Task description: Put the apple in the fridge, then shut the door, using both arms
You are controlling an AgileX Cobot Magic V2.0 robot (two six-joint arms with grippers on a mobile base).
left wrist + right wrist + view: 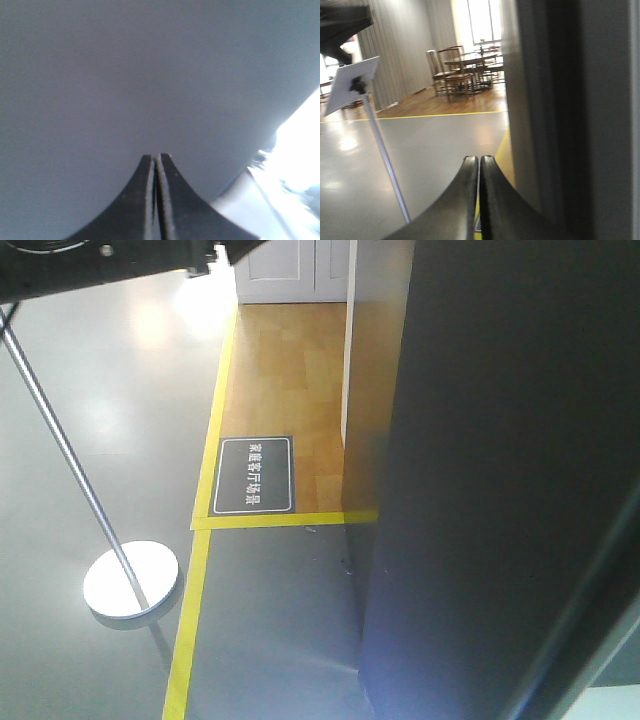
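— Where is the fridge [500, 490]?
— It fills the right side of the front view, a tall dark grey face reaching down to the floor. I cannot tell where the apple is.
— And the door [150, 75]?
— In the left wrist view a flat grey panel fills nearly the whole picture. I take it for the door of the fridge. The left gripper [156, 157] points straight at it, with its jaws pressed together and nothing between them. Whether the tips touch the panel I cannot tell.
— The right gripper [479, 159]?
— Its jaws are closed too and it is empty. It sits just beside the fridge's dark edge, which runs up the right side of that view.
— What lies around the fridge?
— A yellow tape line [190, 610] runs along the grey floor near its foot. Past the line is wood flooring [290, 370] with a dark mat [255, 475] bearing white characters. Farther from the fridge stands a stand [131, 582] with a round white base and a thin metal pole. White cupboard doors [290, 270] stand beyond the wood, behind the fridge. In the right wrist view a table with chairs [470, 62] sits well away from the fridge by a bright window.
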